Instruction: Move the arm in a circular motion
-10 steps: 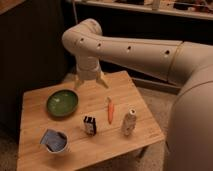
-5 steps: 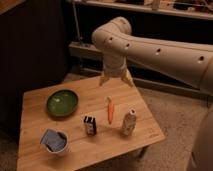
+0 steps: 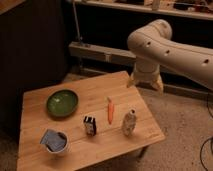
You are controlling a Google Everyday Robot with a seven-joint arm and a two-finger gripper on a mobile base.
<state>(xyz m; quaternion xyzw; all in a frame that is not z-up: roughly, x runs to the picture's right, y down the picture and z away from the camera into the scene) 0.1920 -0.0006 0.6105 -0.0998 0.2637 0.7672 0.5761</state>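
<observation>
The arm (image 3: 170, 47) is thick, cream-white and rounded, with small dark holes. It comes in from the right edge and bends at a bulbous joint (image 3: 150, 37) near the top. Its gripper (image 3: 145, 84) hangs down from that joint, just beyond the far right corner of the wooden table (image 3: 130, 85). The two tan fingertips (image 3: 132, 82) stand apart and hold nothing. The gripper is well above floor level and touches no object.
On the table lie a green bowl (image 3: 62, 102), an orange carrot (image 3: 110, 111), a small dark box (image 3: 90, 125), a patterned bottle and a white cup with a blue bag (image 3: 53, 141). A dark shelf unit (image 3: 100, 30) stands behind.
The arm has swung to the right, from above the back middle of the table to past its far right corner. The table's objects have not moved.
</observation>
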